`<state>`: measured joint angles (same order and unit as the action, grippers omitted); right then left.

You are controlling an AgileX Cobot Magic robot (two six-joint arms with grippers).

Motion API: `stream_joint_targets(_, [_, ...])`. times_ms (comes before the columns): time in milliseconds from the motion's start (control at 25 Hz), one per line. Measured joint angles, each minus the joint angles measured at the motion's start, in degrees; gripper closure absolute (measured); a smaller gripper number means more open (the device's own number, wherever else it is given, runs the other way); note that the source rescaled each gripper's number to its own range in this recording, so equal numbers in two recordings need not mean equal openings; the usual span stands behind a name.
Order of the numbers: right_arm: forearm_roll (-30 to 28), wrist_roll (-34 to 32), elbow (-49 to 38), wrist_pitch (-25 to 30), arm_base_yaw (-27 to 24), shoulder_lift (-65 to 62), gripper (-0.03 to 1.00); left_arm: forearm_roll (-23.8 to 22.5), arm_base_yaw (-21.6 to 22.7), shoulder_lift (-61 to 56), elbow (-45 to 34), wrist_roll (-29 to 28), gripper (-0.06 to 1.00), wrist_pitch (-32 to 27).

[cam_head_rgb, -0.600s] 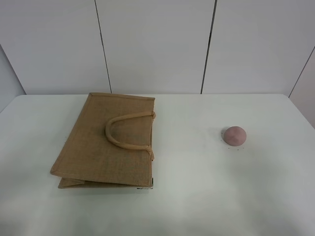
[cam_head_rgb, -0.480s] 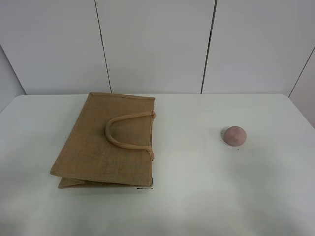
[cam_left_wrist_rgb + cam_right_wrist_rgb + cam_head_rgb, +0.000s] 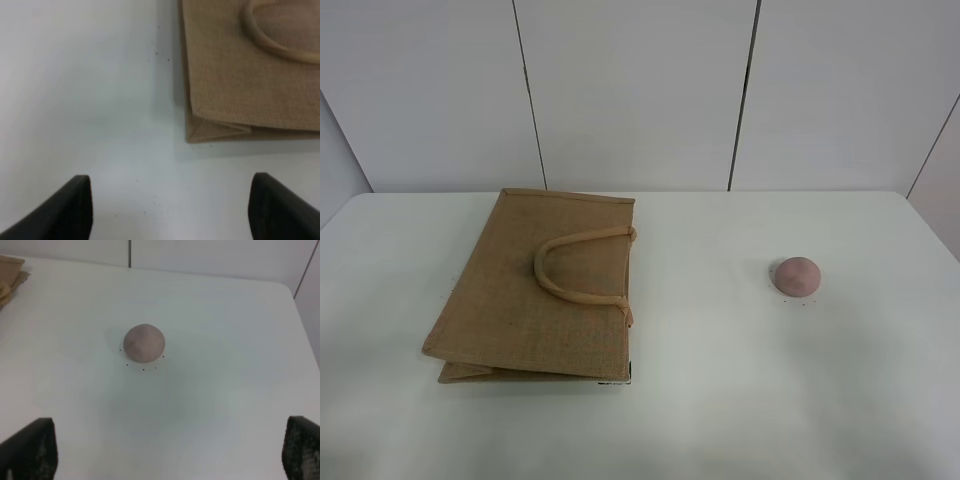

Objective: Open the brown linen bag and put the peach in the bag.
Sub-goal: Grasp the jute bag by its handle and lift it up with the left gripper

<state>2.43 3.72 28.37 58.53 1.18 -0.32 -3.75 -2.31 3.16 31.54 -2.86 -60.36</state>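
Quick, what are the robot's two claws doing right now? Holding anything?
Left gripper: open, empty, near the flat tan-brown burlap bag.
Right gripper: open, empty, short of the small round pink peach.

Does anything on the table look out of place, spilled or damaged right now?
Nothing much. The brown linen bag lies flat and closed, a handle resting on top; the peach sits whole, apart from it. Only oddity: a few tiny dark specks on the table around the peach.
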Motion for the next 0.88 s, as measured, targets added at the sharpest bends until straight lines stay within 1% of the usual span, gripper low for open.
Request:
stream_joint_targets(120, [0.0, 0.0, 0.0, 0.0, 0.0, 0.0, -0.03, 0.0, 0.0, 9.3, 5.4, -0.6, -0.02, 0.1])
stream_joint_targets(320, [0.0, 0.0, 0.0, 0.0, 0.0, 0.0, -0.03, 0.0, 0.0, 30.4, 15.8, -0.8, -0.02, 0.5])
stream_joint_targets(520, [0.0, 0.0, 0.0, 0.0, 0.0, 0.0, -0.03, 0.0, 0.0, 55.0, 26.0, -0.8, -0.02, 3.9])
stream_joint_targets(640, [0.0, 0.0, 0.0, 0.0, 0.0, 0.0, -0.03, 0.0, 0.0, 68.9, 33.5, -0.8, -0.02, 5.6])
stream_joint_targets(880, [0.0, 0.0, 0.0, 0.0, 0.0, 0.0, -0.03, 0.0, 0.0, 91.6, 49.6, -0.8, -0.02, 5.8])
